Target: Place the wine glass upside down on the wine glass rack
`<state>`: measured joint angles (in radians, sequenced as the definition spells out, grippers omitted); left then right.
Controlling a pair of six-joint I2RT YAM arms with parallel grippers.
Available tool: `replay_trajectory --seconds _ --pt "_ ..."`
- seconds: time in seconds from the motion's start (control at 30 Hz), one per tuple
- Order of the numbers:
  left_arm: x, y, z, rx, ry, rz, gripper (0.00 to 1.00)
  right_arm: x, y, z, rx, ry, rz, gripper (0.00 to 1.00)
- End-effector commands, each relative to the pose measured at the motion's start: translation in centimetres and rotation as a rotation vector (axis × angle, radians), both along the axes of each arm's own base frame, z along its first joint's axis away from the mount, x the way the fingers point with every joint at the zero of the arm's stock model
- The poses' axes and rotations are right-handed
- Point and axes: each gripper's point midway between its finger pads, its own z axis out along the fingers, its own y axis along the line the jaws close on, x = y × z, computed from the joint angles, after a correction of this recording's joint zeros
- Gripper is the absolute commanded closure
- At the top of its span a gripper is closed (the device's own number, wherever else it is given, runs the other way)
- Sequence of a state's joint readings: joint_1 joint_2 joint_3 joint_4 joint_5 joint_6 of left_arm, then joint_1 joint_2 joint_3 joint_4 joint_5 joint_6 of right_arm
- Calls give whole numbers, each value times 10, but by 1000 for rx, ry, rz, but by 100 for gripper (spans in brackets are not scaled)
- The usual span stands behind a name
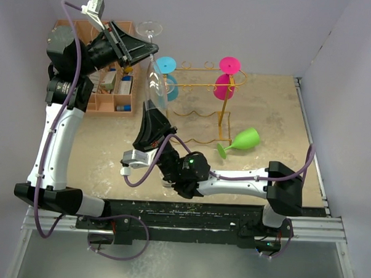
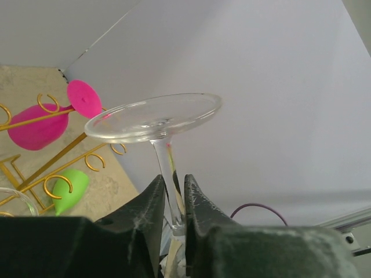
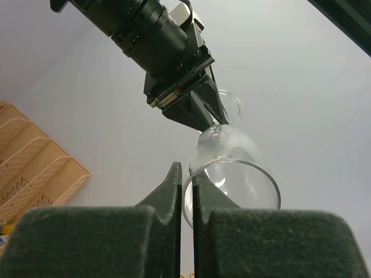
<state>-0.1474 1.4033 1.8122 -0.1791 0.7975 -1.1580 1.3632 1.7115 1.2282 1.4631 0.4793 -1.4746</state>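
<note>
We see the clear wine glass (image 1: 157,88) up in the air just left of the wine glass rack (image 1: 200,85), foot up and bowl down, not touching the rack. The right gripper (image 3: 188,179) pinches the rim of the bowl tight. The left gripper (image 2: 174,191) has a finger on each side of the thin stem, very near it, but we cannot tell if it squeezes.

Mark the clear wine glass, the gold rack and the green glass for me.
clear wine glass (image 2: 153,119): left wrist view, on its foot.
wine glass rack (image 1: 224,116): top view, on its upright.
green glass (image 1: 247,139): top view, on its bowl.
</note>
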Motion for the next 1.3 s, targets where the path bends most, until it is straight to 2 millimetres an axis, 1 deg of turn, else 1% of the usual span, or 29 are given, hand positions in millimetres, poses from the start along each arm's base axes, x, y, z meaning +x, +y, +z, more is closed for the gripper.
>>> replay_trajectory --seconds 0.0,0.07,0.2,0.3,0.33,0.37,0.5,0.57,0.67,0.73,0.83,0.9,0.93,0.97,1.03,1.07,1.1,1.17,1.2,1.23,1.27 --pt "-18 -2 26 -13 -133 -28 88 -6 -25 30 136 -9 13 100" --pt "-20 -3 28 -18 -154 -48 99 -6 -24 27 130 -4 25 100" --pt "-24 -6 29 -35 -152 -85 100 -8 -18 18 111 30 83 100" --pt "-24 -7 29 -56 -136 -106 100 -9 -20 17 108 45 107 91" --pt "-24 -7 29 -62 -129 -110 100 -9 -22 16 110 47 104 87" --pt "-24 -7 29 -65 -127 -112 100 -8 -24 16 111 47 96 81" --pt "-22 -2 36 -70 -137 -100 100 -7 -29 12 113 57 81 47" --pt "-20 2 41 -75 -145 -87 100 -6 -31 8 109 65 79 35" --pt "-17 9 50 -66 -186 -54 100 -3 -33 -1 100 93 67 20" --pt "-16 13 56 -31 -235 -17 100 0 -37 -11 96 142 61 16" --pt "-13 19 59 57 -334 65 100 -6 -42 -27 66 229 102 10" --pt "-12 23 59 108 -395 110 100 -9 -49 -45 50 314 137 9" --pt "-13 24 59 151 -449 133 100 -11 -55 -50 50 359 149 6" --pt "-18 19 61 184 -495 135 100 -12 -58 -58 34 413 159 1" --pt "-24 13 57 254 -551 141 100 -14 -70 -62 40 504 183 0" --pt "-25 8 53 290 -580 136 100 -15 -81 -57 69 545 198 0" --pt "-25 4 46 325 -593 136 100 -18 -87 -56 71 585 217 0" --pt "-21 -6 21 394 -591 124 100 -24 -95 -50 116 663 290 0" --pt "-20 -21 -6 461 -590 108 100 -22 -113 -39 197 693 299 0" --pt "-26 -29 -16 483 -599 88 100 -19 -123 -35 236 703 276 0" --pt "-27 -34 -28 499 -588 79 100 -14 -135 -26 290 722 237 0"
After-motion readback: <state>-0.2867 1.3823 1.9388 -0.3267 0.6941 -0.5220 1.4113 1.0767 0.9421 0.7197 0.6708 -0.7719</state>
